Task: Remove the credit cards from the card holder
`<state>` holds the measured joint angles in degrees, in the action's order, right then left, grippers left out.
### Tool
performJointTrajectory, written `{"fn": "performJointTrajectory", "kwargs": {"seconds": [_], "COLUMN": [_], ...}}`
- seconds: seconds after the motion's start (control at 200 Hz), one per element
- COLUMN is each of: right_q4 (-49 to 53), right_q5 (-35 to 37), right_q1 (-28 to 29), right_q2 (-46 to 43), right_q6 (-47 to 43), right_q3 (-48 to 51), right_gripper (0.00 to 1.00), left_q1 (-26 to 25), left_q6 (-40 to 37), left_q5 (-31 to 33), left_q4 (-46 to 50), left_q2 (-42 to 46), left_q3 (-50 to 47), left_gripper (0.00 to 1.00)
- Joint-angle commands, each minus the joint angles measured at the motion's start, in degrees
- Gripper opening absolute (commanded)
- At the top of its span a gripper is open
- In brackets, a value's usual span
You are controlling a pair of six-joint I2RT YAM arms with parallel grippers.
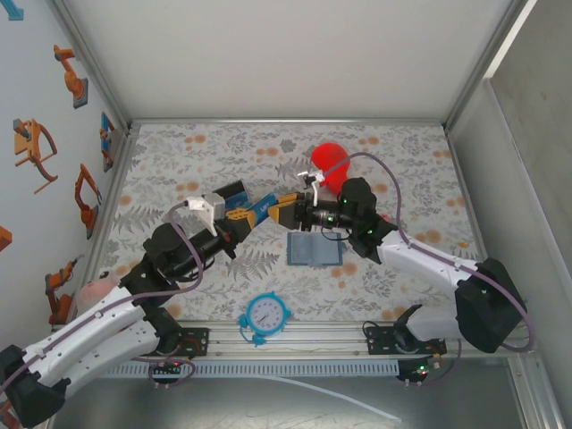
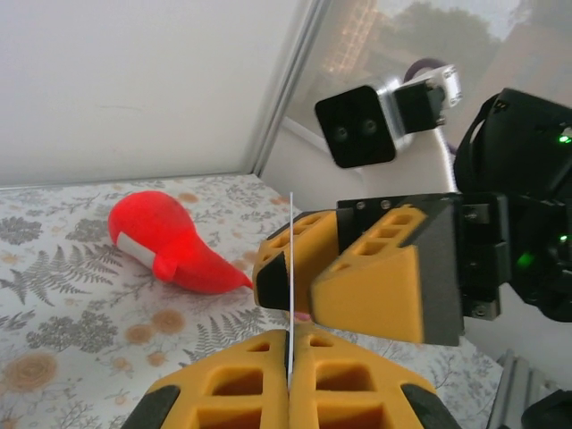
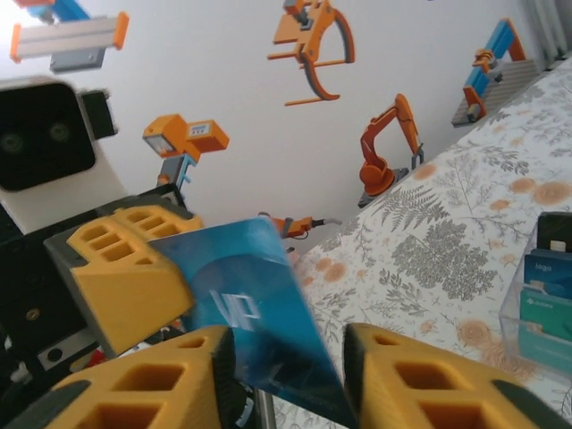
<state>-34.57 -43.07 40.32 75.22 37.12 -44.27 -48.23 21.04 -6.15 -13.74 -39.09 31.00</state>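
One card [image 3: 255, 299] sits pinched mid-air in clenched left claw [image 2: 290, 350]. Right claw [image 3: 288, 350] straddles it, jaws apart. Holder [image 1: 315, 250] lies open on table [image 1: 179, 165] below. Imo close right squarely b4 left lets go.

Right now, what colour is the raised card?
The card is blue; the right wrist view shows it best.

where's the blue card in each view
top external: card, a blue sliver mid-table, just left of centre
left wrist: card edge-on, a thin pale line rising from bottom centre
right wrist: card face-on, blue, lower centre
shared landmark: left gripper pinching it
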Motion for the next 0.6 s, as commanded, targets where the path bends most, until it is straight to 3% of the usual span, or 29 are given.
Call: {"fn": "performJointTrajectory", "kwargs": {"seconds": [0.0,0.115,0.18,0.22,0.29,0.381,0.436,0.596], "right_q4": [-5.9,-5.8,-5.6,-5.4,-3.6,0.2,3.3,15.6], "right_q5": [-3.6,-3.2,-2.9,-2.9,-2.4,-2.3,-2.3,-3.5], "right_q1": [0.4,0.3,0.2,0.2,0.2,0.2,0.2,0.2], "right_q2": [-0.8,-2.3,-3.3,-3.8,-4.8,-6.0,-6.8,-9.4], "right_q6": [0.3,-1.1,-1.8,-2.2,-3.2,-5.4,-7.3,-14.1], "right_q3": [-1.6,-0.6,0.3,0.6,1.0,0.7,0.3,-1.8], "right_gripper": [0.15,0.01,0.00,0.00,0.00,0.00,0.00,0.00], "left_q1": [0.2,0.3,0.4,0.4,0.5,0.5,0.5,0.6], "left_q6": [2.5,2.5,2.3,1.9,0.0,-4.7,-8.0,-16.5], "left_q5": [-2.6,-2.3,-2.0,-1.8,-1.4,-1.8,-1.7,-0.7], "left_q4": [-4.5,-4.1,-2.9,-1.8,1.9,8.6,13.7,30.3], "left_q2": [-0.8,-0.5,-0.2,0.0,0.5,1.1,1.2,-2.3], "left_q3": [-0.8,-0.6,-0.3,0.1,1.6,5.1,7.9,18.2], "left_gripper": [0.00,0.00,0.03,0.13,0.49,0.68,0.72,0.71]}}
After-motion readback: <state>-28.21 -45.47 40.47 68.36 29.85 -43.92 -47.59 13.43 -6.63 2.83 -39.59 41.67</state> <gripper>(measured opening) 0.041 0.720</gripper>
